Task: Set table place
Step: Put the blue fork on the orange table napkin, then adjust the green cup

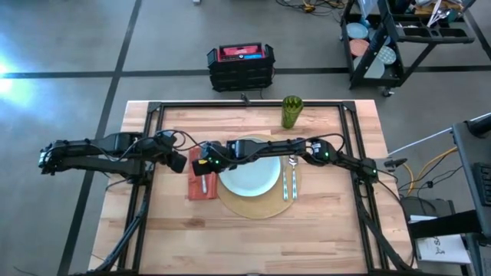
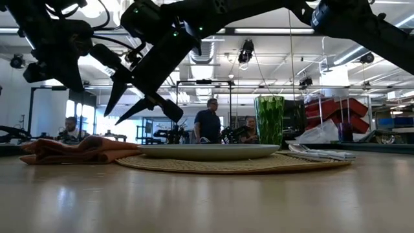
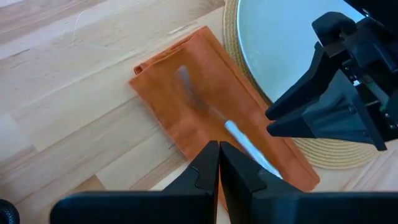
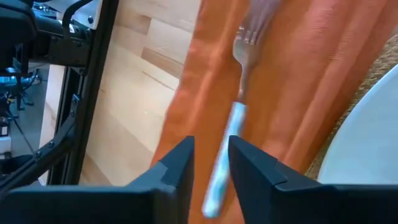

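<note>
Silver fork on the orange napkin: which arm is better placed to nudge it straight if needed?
Right, probably. The right gripper hangs open directly over the silver fork on the orange cloth napkin. The left gripper is shut, beside the napkin's outer edge.

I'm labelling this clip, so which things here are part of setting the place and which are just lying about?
Part of the job:
placemat
plate
napkin
fork
cutlery right of the plate
green cup

Lying about:
red and black crate
black cart
</note>
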